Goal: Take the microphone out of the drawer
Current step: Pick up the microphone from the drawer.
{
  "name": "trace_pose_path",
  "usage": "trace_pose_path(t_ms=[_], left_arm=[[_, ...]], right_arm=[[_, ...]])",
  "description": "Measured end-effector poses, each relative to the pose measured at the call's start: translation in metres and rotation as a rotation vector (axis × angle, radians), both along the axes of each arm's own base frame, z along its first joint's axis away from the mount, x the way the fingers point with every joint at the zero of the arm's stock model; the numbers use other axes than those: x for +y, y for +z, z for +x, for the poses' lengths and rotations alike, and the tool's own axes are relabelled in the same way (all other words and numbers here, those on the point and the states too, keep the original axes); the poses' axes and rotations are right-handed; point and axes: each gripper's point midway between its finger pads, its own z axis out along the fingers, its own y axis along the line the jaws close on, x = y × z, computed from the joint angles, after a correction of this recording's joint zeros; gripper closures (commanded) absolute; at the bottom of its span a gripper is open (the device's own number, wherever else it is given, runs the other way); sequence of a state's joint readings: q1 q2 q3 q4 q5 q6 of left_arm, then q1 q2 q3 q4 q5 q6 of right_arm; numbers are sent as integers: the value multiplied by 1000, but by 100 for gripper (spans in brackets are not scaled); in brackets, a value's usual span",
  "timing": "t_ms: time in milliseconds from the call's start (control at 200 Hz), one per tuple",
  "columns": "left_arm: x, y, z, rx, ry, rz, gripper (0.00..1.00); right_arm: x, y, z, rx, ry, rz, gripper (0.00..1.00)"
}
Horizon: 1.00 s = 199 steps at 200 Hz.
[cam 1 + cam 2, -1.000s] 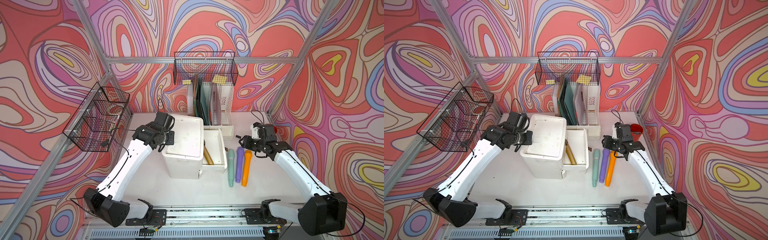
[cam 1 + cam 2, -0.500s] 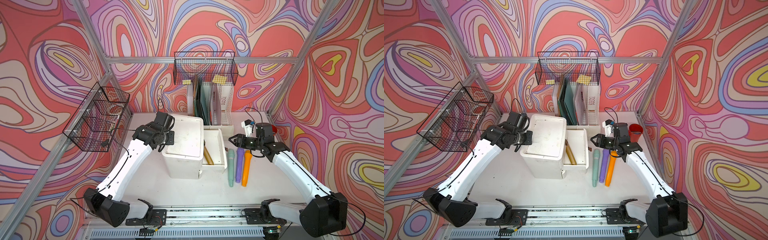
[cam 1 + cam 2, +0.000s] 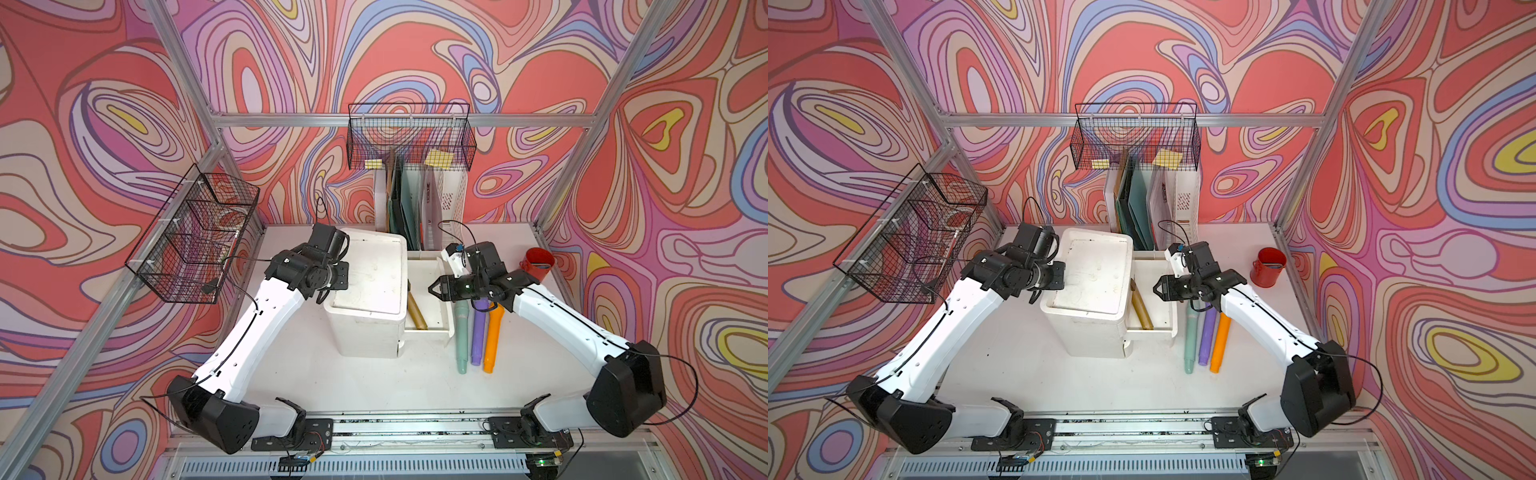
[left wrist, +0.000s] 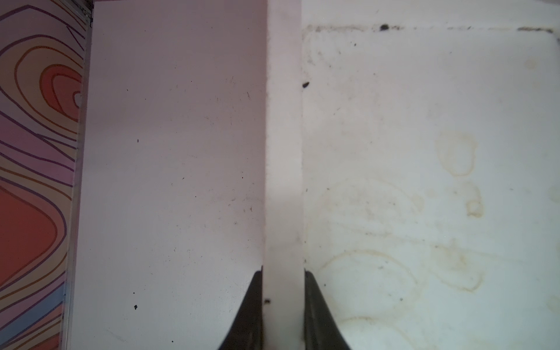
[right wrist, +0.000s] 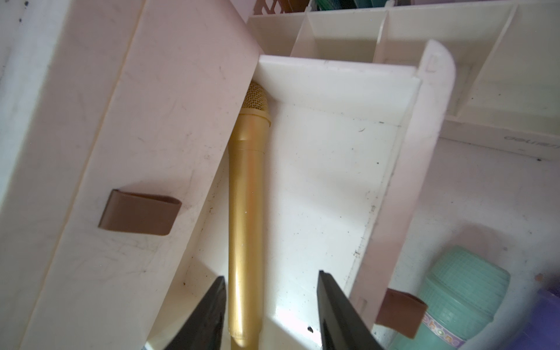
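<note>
The drawer (image 3: 434,307) is already pulled out of the cabinet (image 3: 374,282), so the opening part looks done, but the gold mic (image 3: 417,313) has not come out yet. It lies flat on the drawer floor, close along the cabinet side, with its mesh head tucked into the far corner and partly under the cabinet's edge. The left gripper (image 4: 282,272) is pinched on the raised rim of the cabinet top, steadying it, I'd guess. The right gripper (image 3: 432,287) hangs over the drawer with its jaws spread and nothing in them. In the right wrist view they stand on either side of the mic's handle end, one jaw just beside it; whether it touches I cannot tell. On the table (image 3: 374,386), just outside the drawer front, lie a green mic (image 3: 461,332), a purple mic (image 3: 478,332) and an orange mic (image 3: 492,336), side by side. What remains is the main part: lower, close on the handle, lift clear and set the mic down outside.
</note>
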<state>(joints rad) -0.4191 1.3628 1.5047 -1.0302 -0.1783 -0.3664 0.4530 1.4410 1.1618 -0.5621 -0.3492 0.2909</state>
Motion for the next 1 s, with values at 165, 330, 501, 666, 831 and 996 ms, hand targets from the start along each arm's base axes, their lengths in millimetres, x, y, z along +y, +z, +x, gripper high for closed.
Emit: trace_pose_path(t_ms=[165, 330, 501, 666, 831, 996], left_arm=[[0, 0, 0, 0, 0, 0, 100], [0, 0, 0, 0, 0, 0, 100], [0, 0, 0, 0, 0, 0, 100], [0, 0, 0, 0, 0, 1, 100], [0, 0, 0, 0, 0, 1, 100], [0, 0, 0, 0, 0, 1, 100]], right_arm=[[15, -9, -3, 7, 40, -38, 52], [31, -27, -7, 35, 74, -91, 52], [50, -42, -8, 46, 113, -154, 51], [58, -56, -7, 57, 123, -219, 51], [55, -68, -4, 62, 99, -293, 52], [49, -78, -3, 54, 52, -386, 52]])
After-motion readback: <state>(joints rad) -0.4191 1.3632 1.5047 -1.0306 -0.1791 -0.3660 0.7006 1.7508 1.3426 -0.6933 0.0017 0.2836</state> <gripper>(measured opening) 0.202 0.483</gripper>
